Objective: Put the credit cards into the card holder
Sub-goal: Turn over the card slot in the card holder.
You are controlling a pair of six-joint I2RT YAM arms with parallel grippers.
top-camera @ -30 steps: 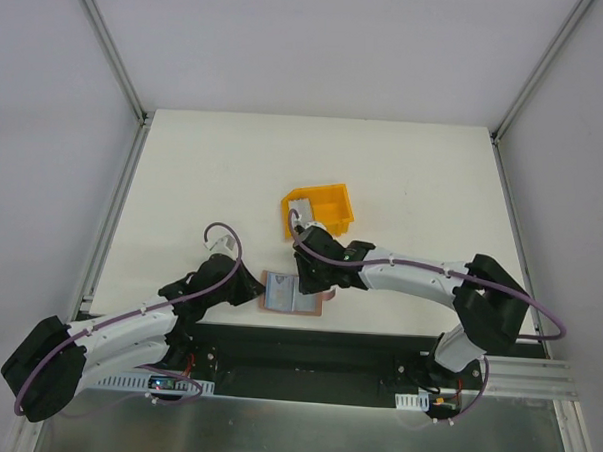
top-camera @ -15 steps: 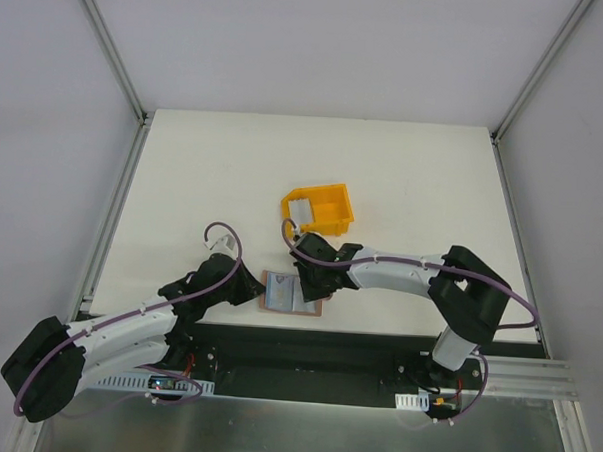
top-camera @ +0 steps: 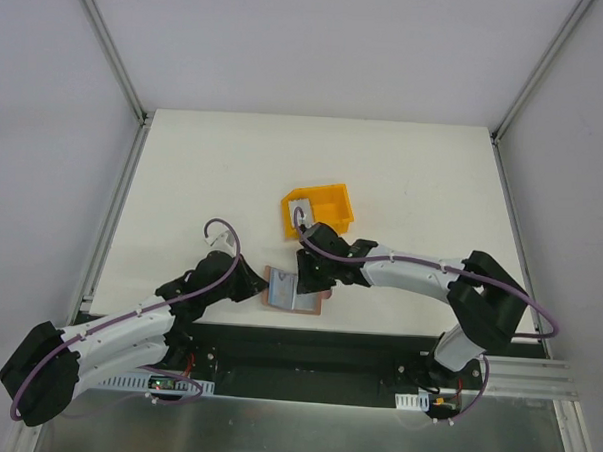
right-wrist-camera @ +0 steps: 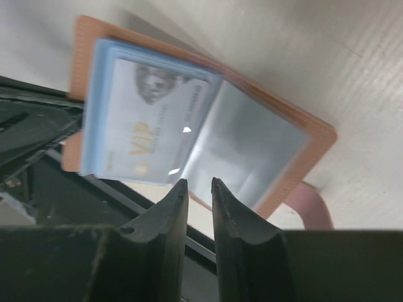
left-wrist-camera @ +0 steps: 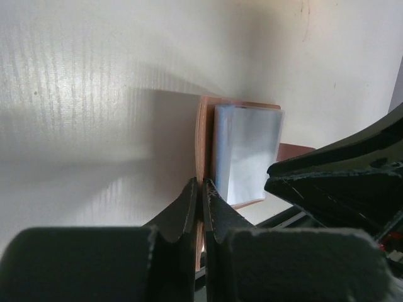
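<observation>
Left wrist: left pincer (left-wrist-camera: 201,186) pinches card holder (left-wrist-camera: 203,135) edge; right pincer (right-wrist-camera: 199,183) hovers above, ajar.

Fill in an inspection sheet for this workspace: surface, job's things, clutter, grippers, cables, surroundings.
Surface: white matte table, no spills seen.
Job's things: brown leather-like folding card holder lies open at the near edge, with a pale blue VIP card in its clear sleeve; a pale grey card sits in the yellow plastic bin.
Clutter: nothing seen.
Grippers: left gripper shut on the card holder's cover edge; right gripper over the sleeves, fingers slightly apart, nothing between them.
Cables: a purple cable loops along each arm.
Surroundings: pale walls, aluminium frame rails.
</observation>
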